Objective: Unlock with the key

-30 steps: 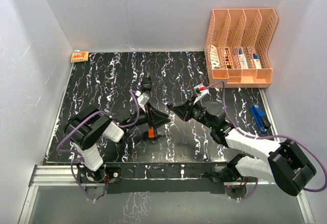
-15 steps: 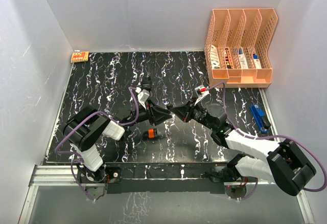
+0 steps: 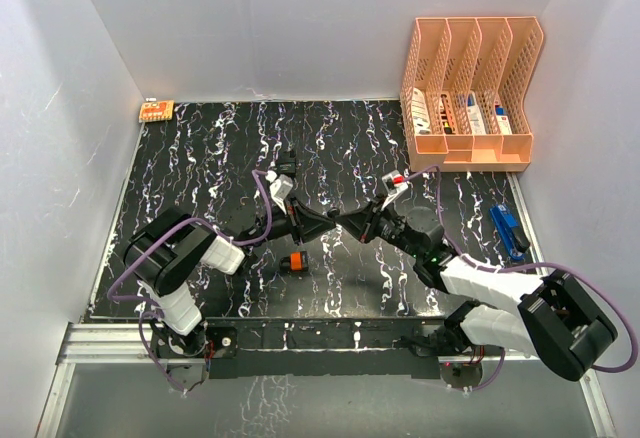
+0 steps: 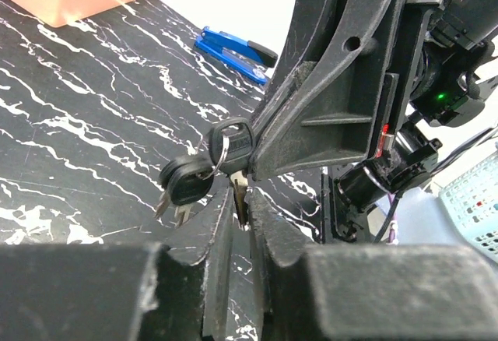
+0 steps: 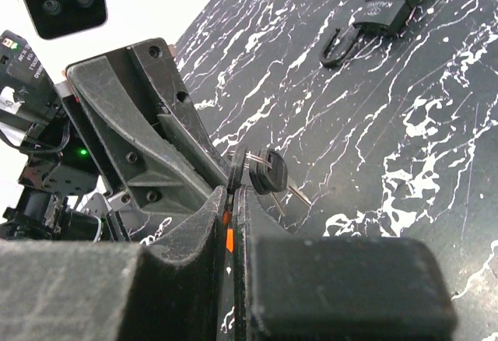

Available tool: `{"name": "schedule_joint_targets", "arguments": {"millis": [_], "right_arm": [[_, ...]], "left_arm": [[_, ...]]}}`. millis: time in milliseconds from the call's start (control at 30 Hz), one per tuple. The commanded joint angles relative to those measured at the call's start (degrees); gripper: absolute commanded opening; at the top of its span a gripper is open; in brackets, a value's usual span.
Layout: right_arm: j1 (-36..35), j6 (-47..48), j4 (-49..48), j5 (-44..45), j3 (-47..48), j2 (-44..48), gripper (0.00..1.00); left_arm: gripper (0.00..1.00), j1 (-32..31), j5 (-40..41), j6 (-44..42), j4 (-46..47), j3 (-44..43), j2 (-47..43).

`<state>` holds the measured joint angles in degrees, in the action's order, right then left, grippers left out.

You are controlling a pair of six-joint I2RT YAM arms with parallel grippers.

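Note:
A bunch of black-headed keys on a ring hangs between my two grippers above the table's middle. My left gripper (image 3: 327,221) (image 4: 243,201) is shut on the blade of one key (image 4: 236,145). My right gripper (image 3: 346,224) (image 5: 237,189) is shut on the same key's head (image 5: 238,171). The spare keys (image 4: 187,184) (image 5: 271,171) dangle beside it. A black padlock (image 3: 288,165) (image 5: 381,12) lies on the table behind the left gripper. A small orange and black object (image 3: 296,261) lies on the table below the left gripper.
A peach file rack (image 3: 470,88) holding small items stands at the back right. A blue stapler (image 3: 508,230) (image 4: 233,49) lies at the right edge. A small orange card (image 3: 156,110) sits in the back left corner. White walls enclose the table.
My left gripper has stayed almost where it was, near the right gripper, and has closed on the key. The right gripper has edged slightly towards it.

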<state>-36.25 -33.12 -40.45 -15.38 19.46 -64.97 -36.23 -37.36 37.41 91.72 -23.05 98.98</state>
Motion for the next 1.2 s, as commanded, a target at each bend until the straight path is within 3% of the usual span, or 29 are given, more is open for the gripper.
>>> {"name": "schedule_joint_targets", "arguments": {"millis": [0, 67, 200, 300, 367, 433, 533, 667, 767, 1167], "right_arm": [[0.2, -0.1, -3.76, -0.28, -1.42, 0.3, 0.0], [0.13, -0.19, -3.76, -0.18, -1.51, 0.37, 0.0], [0.18, -0.49, -3.73, 0.29, -1.96, 0.96, 0.0], [0.28, -0.98, -2.87, 1.67, -2.11, 2.21, 0.01], [0.77, -1.24, -0.16, 2.7, -1.56, 4.4, 0.21], [1.46, -1.24, 5.47, 6.19, -0.83, 7.94, 0.43], [3.26, -0.87, 14.54, 11.82, 1.96, 14.24, 0.57], [5.47, 0.78, 24.56, 15.86, 5.54, 19.01, 0.6], [6.16, 1.91, 29.91, 17.87, 8.23, 19.41, 0.61], [7.88, 4.69, 36.26, 15.38, 11.91, 14.58, 0.65]], "left_arm": [[0.06, -0.25, -0.97, -0.02, 10.67, -1.54, -1.63], [0.0, -0.26, -1.18, 0.56, 10.67, -1.8, -1.6], [0.0, -0.26, -1.59, 2.82, 9.85, -2.46, -1.4], [0.0, -0.25, -1.55, 3.79, 3.43, -3.89, -2.37], [0.0, -0.17, -1.1, 3.83, -7.83, -6.26, -4.42], [0.0, -0.16, -0.93, 1.06, -26.2, -10.48, -7.61], [0.0, -0.09, 0.01, -4.05, -49.64, -17.19, -11.28], [0.0, 0.02, -0.48, -10.21, -78.56, -28.98, -10.91], [0.0, -0.01, -2.52, -14.36, -94.6, -38.17, -7.44], [0.0, -0.28, -3.78, -34.24, -145.84, -62.21, 7.26]]}}
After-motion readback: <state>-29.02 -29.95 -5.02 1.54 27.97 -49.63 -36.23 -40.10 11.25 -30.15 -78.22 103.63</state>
